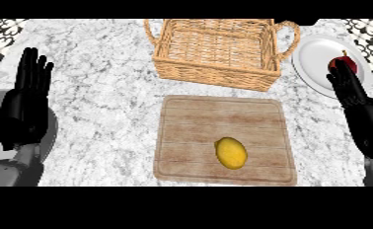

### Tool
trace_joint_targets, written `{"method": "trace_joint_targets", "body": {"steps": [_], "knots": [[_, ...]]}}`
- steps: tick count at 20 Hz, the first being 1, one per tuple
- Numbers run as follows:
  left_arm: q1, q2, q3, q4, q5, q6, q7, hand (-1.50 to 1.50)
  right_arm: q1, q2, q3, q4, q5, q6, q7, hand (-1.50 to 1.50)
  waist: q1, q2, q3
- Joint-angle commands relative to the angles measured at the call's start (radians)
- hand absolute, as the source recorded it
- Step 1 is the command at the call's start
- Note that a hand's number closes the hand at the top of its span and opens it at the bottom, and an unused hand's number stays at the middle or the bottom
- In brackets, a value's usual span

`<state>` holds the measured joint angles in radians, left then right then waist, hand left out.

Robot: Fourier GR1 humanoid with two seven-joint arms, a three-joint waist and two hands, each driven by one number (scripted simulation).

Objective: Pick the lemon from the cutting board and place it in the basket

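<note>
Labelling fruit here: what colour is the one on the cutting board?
Yellow: the lemon, best seen in the head view.

White marble counter (102, 99) veined in grey, filling nearly the whole view, white plate (313, 65) at right edge, dark red fruit (344, 65) on it, possibly an apple, black-and-white patterned surface (11, 24) at top corners, even light.

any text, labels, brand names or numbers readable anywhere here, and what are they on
None: no words, labels, brands, numbers or signs show anywhere in the head view.
Lemon: plain yellow skin, no sticker.
Cutting board: bare wood grain only.
Basket: woven wicker, no tag.
Plate and the red fruit on it: unmarked.
Left hand and right hand: plain black, no markings.
</note>
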<state>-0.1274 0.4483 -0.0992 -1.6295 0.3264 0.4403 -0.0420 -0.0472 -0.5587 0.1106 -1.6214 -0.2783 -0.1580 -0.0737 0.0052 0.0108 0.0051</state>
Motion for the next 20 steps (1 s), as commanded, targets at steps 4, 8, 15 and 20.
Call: {"method": "trace_joint_targets", "body": {"steps": [4, 8, 15, 20], "knots": [[0.074, -0.031, -0.138, 0.135, 0.012, -0.091, 0.116, 0.00, -0.172, 0.156, 0.270, -0.121, -0.145, 0.292, -0.006, 1.50, 0.085, 0.026, -0.004], [0.129, -0.018, -0.233, 0.193, 0.021, -0.174, 0.212, 0.00, -0.290, 0.188, 0.482, -0.233, -0.166, 0.541, -0.054, 1.50, 0.148, 0.026, -0.004], [0.203, -0.018, -0.216, 0.261, 0.029, -0.165, 0.255, 0.00, -0.277, 0.226, 0.703, -0.353, 0.086, 0.508, 0.027, -1.50, -0.004, -0.016, -0.006], [0.229, -0.003, -0.198, 0.236, 0.045, -0.182, 0.241, 0.00, -0.475, 0.077, 0.507, -0.399, 0.330, 0.466, 0.112, -1.50, -0.016, -0.022, -0.008]]}}
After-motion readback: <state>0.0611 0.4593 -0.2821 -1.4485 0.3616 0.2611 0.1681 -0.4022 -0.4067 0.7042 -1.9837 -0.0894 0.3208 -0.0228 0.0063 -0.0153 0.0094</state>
